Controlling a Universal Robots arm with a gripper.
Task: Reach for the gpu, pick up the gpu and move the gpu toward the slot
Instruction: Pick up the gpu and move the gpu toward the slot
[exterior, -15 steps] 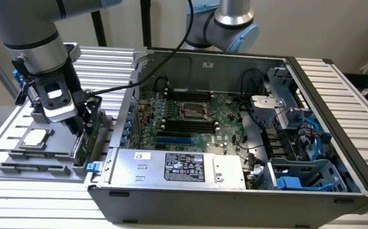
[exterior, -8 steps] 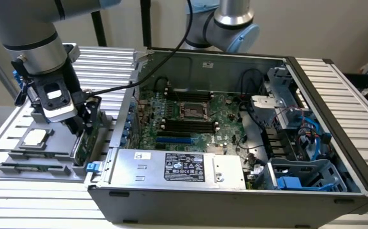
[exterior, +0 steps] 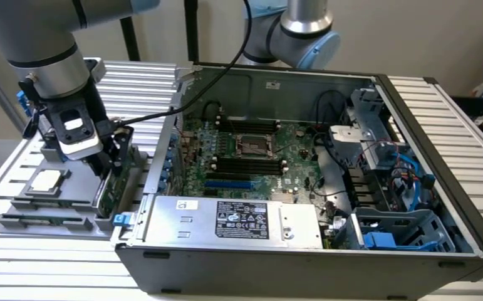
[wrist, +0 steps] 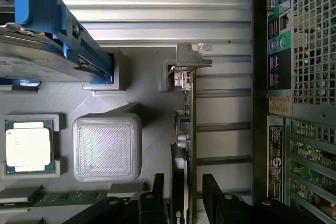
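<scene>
Gripper (exterior: 105,166) hangs low over the grey holder tray (exterior: 57,227) at about nine o'clock in the exterior view, just outside the open computer case (exterior: 291,84). Its two dark fingers (wrist: 215,200) stand apart, one on each side of the graphics card (wrist: 190,124), with a sliver of space showing between the card and at least one finger, so nothing is clamped.

The card stands on its edge in the tray, seen edge-on from the wrist as a thin green line with a silver bracket (wrist: 191,56) at its far end. From the exterior view it is a green strip along the tray's three o'clock side, next to the case wall.

At nine o'clock from the card in the exterior view, a square processor chip (exterior: 45,182) lies flat in its own pocket. The wrist view also shows a silver hard drive (wrist: 31,56) with blue clips, tilted in the tray.
</scene>
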